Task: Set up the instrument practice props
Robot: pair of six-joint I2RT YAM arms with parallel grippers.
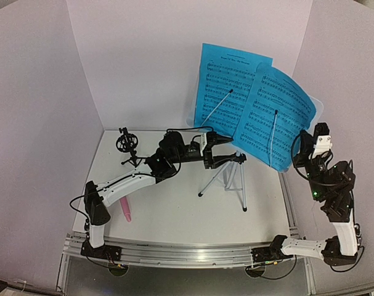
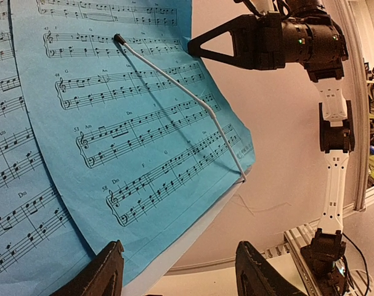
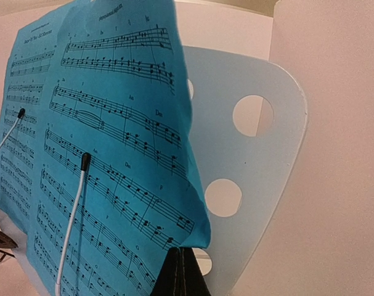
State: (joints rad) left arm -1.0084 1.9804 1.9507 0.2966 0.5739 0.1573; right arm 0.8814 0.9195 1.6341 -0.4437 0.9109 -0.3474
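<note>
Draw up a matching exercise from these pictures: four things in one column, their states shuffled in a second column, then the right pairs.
Column one
1. pink microphone
2. mic mount
3. sheet-music pages
4. left gripper

Column two
A. jaws open, nothing between them
B. lying flat
C. standing upright on its own three legs
D. propped side by side on the music stand

Pairs: 1-B, 2-C, 3-D, 4-A
</note>
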